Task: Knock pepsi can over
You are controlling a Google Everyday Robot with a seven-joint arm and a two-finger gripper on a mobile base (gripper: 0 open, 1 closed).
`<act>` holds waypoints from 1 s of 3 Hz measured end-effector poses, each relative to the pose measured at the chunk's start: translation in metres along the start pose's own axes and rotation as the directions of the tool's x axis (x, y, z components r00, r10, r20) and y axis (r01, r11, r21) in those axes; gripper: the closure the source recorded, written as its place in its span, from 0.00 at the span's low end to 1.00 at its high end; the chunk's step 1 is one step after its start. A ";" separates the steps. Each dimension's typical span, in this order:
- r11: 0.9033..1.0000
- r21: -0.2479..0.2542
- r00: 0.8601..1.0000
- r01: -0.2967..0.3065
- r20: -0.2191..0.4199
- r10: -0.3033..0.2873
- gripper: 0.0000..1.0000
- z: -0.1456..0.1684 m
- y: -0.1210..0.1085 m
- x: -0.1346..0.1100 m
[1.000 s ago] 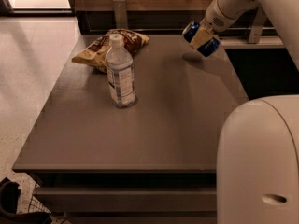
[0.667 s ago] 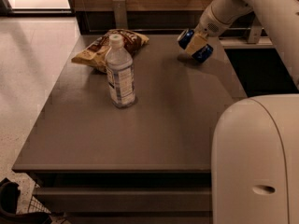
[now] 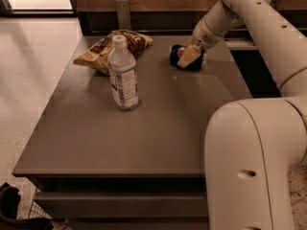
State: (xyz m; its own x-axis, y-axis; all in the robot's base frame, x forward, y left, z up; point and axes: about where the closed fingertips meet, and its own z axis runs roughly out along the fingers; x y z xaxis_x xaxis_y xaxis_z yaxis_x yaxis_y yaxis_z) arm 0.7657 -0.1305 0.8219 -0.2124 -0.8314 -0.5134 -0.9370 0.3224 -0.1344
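Gripper (image 3: 188,59) is sitting low over the far right part of the table (image 3: 144,143), at the end of 1 cream arm (image 3: 249,18) that is reaching down from the upper right. Pepsi can (image 3: 174,55) is lying right at the gripper, touching it. The gripper's pale tip is crossing in front of the can, so the dark blue body is showing on both sides of it, with a spot of red and white showing on the left side. The can is looking tipped off upright and is sitting at about table level; whether it is resting fully on the surface cannot be told. Grip state: holding, since the gripper is clamping the can. 1 clear water bottle (image 3: 123,75) with a white cap is standing upright well to the left of the gripper and nearer the front edge of the table. 1 brown and tan chip bag (image 3: 112,49) is lying flat to the left of the gripper, at about the same depth, just behind the bottle and well apart from the can. The robot's rounded cream body (image 3: 249,162) is filling the lower right, on the near side of the gripper.
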 end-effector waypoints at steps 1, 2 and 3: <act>1.000 0.000 1.000 0.000 0.000 0.000 0.85 -0.005 -0.001 -0.003; 1.000 -0.004 1.000 0.000 -0.001 0.000 0.62 -0.003 -0.001 -0.004; 1.000 -0.004 1.000 0.000 -0.001 0.000 0.38 -0.004 -0.001 -0.004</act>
State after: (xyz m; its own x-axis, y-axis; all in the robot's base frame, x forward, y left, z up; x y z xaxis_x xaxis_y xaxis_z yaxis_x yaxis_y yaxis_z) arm 0.7662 -0.1289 0.8279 -0.2126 -0.8317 -0.5129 -0.9380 0.3207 -0.1313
